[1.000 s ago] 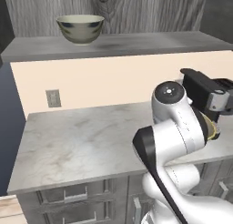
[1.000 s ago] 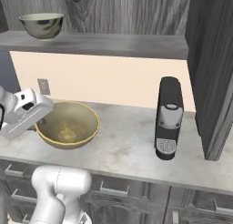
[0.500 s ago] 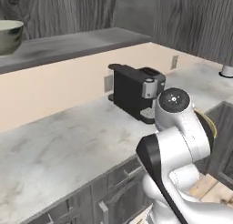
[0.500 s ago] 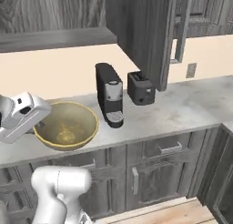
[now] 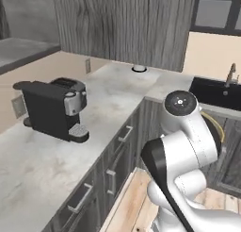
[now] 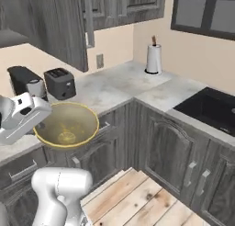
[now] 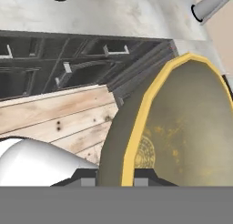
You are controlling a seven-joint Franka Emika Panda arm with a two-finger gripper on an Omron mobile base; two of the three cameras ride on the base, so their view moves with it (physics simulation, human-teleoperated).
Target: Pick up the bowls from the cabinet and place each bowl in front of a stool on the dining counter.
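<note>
The whole picture is sliding sideways compared with a moment ago, so the robot's base is turning away from the cabinet, and the things themselves are not moving. On the left of the left base view, the coffee machine (image 5: 54,107) is standing on the worktop (image 5: 117,92). At the left of the right base view, the claw (image 6: 40,125) is clamped on the rim of the tan bowl (image 6: 68,125). The robot is probably carrying it toward the dining counter.

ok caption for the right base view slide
Tool carrying the tan-olive gold-rimmed bowl past the grey marble-topped counter.
</note>
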